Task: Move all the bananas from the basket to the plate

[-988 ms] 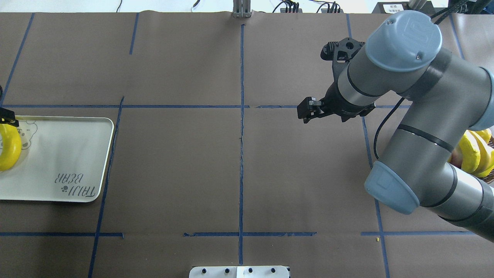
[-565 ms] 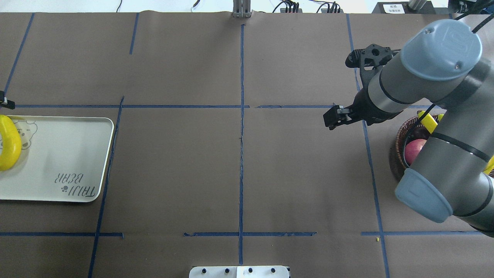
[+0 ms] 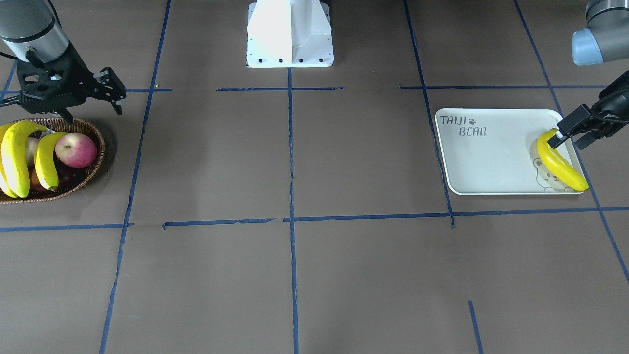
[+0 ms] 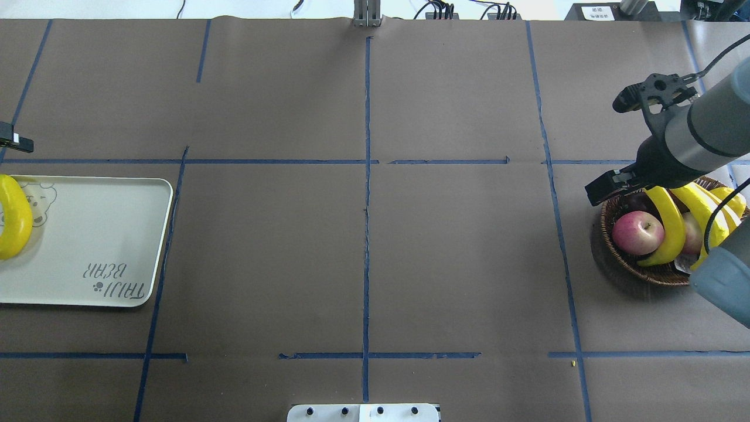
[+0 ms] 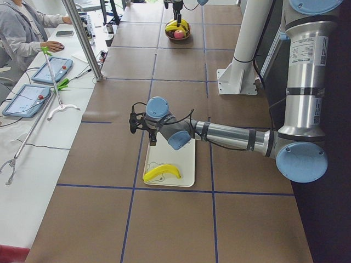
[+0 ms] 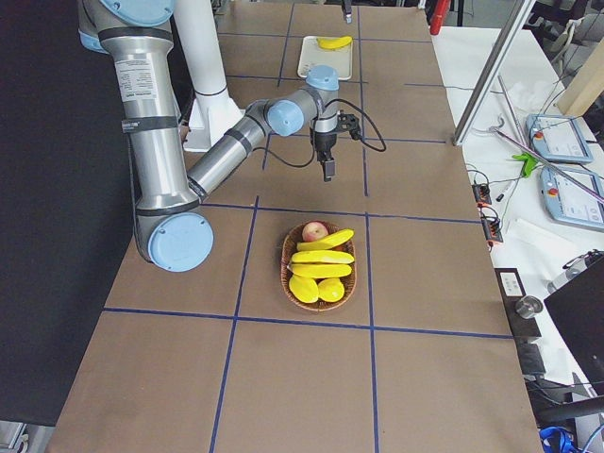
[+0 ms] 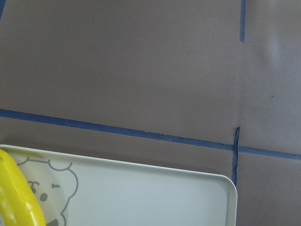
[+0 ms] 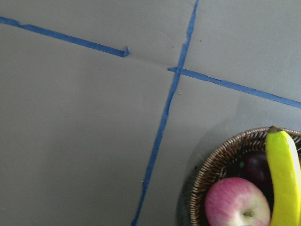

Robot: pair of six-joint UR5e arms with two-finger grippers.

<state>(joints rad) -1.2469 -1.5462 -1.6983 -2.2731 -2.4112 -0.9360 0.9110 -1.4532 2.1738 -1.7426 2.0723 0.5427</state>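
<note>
One banana [image 3: 560, 164] lies on the plate [image 3: 491, 162] at its outer end, over the bear drawing. My left gripper [image 3: 575, 133] hangs open well above the plate, holding nothing. The basket [image 3: 93, 172] sits at the opposite end of the table with several bananas [image 3: 17, 157] leaning in it beside a red-pink apple [image 3: 76, 150]. Hovering open and empty above the basket's rim, on the side toward the table's middle, is my right gripper [image 3: 92, 110]. In the right wrist view the basket [image 8: 211, 165] shows at the lower right with one banana [image 8: 284, 174].
The white robot base [image 3: 290, 49] stands at the table's near-robot edge. Blue tape lines [image 4: 367, 176] cross the brown table cover. A person [image 5: 22, 30] sits at a side bench with tablets, beyond the table's far edge.
My right arm has swung right, from past the table's middle to the basket. My left gripper has drawn back off the banana, which now lies free on the plate.
</note>
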